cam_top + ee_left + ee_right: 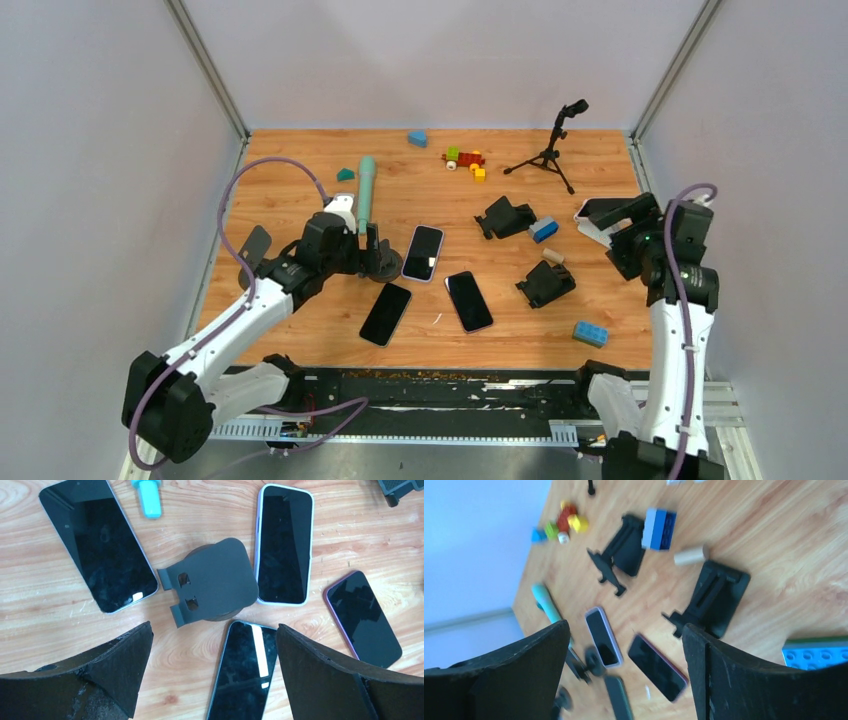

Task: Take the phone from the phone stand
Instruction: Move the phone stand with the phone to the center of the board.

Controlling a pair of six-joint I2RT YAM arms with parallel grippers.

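A grey round-based phone stand (215, 582) (381, 266) stands bare, with no phone on it. Several phones lie flat on the wood around it: a lavender-cased one (283, 545) (422, 252), a purple-edged one (362, 617) (468, 300), a dark one (245, 672) (385, 313) and a pale-edged one (95, 545) mostly hidden under my left arm in the top view. My left gripper (214, 630) (370, 250) hovers open over the stand and the dark phone, holding nothing. My right gripper (624, 626) (600, 215) hangs open and empty at the right.
Two black folding stands (505, 217) (546, 283) sit right of centre, both bare. A teal cylinder (366, 190), a small tripod (548, 150), a blue-and-white brick (543, 229), a cork piece (552, 256), a blue brick (590, 333) and small coloured blocks (465, 160) lie about.
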